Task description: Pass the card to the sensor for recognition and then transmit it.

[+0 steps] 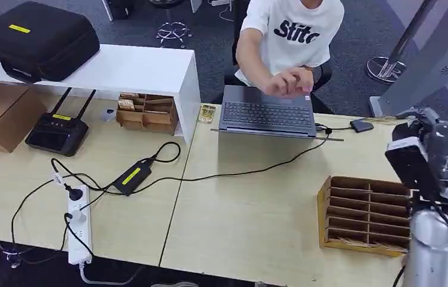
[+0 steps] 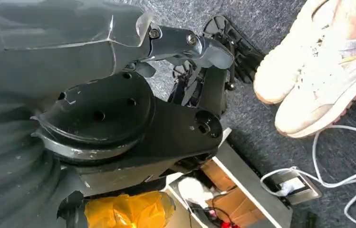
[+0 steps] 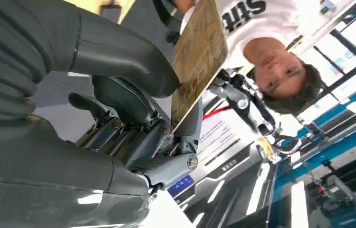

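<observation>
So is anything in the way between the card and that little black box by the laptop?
Nothing visible is. The right hand holds the card close to the small black device, which lies beside the laptop. The person's hand is over the laptop, not the device.

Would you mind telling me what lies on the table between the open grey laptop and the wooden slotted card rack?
In the head view, a black cable crosses the bare light wooden table between the grey laptop and the wooden slotted card rack.

head: high, down at table (image 1: 257, 209) | left wrist: floorward | right wrist: upward, close
</observation>
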